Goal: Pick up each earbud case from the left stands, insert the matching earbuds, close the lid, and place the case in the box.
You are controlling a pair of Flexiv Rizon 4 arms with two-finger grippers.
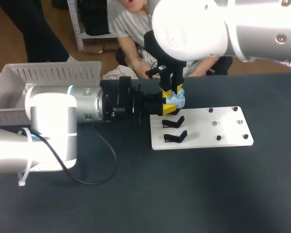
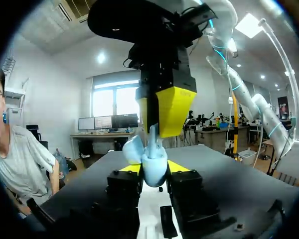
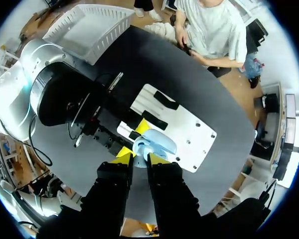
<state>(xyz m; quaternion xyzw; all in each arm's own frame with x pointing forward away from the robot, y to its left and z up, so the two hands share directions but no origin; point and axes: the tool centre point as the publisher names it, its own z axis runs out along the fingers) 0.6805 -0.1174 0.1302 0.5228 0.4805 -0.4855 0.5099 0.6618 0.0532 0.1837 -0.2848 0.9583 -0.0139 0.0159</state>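
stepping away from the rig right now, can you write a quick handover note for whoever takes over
Left gripper: fingers shut on the pale blue case, held over the white board, lid open.
Right gripper: right above the case, fingers shut on a slim pale piece, likely an earbud, at the case's opening.
Black stands on the board: three, the two in plain view bare.
Box: left rear of the table, no case shows in it.
Done: case off its stand and opened.
Left: seat the earbuds, close the lid, put the case in the box.
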